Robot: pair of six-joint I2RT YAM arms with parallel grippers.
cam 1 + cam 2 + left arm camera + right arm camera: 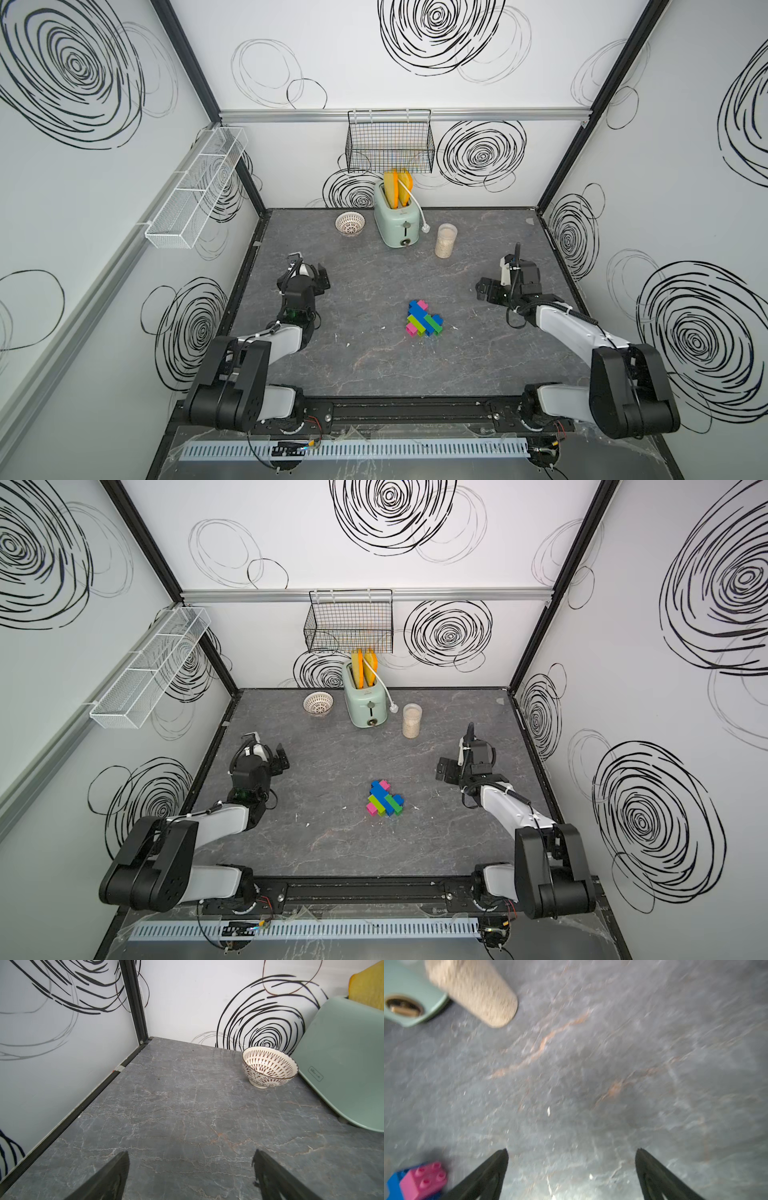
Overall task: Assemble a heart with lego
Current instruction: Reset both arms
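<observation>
Closest to where I stand, a slotted white cable duct (353, 451) runs along the front edge, with a black rail (407, 411) just behind it carrying both arm bases.

Past that, the heart (424, 319) lies flat on the grey marbled counter (374, 365), about midway between the two arms and touched by neither. It is a stepped clump of blue, green, lime and pink bricks, seen in both top views (385, 798). The blurred right wrist view catches only its edge: a pink brick (423, 1180) sitting against a blue brick (393, 1186).

To the heart's right, the right end effector (482, 289) hangs over bare counter, its fingers (500, 1167) spread wide with nothing between them. On the far left, the left end effector (322, 277) is likewise spread wide and empty, its fingers (118, 1169) over bare stone, facing the back corner.

Farther back and well apart from the heart stand a patterned bowl (350, 224), a mint-green toaster (395, 222) with two yellow slices (398, 189) poking up, and a jar (446, 241) of pale grains. On the back wall hangs a black wire basket (390, 145); on the left wall, a white mesh shelf (195, 191).
</observation>
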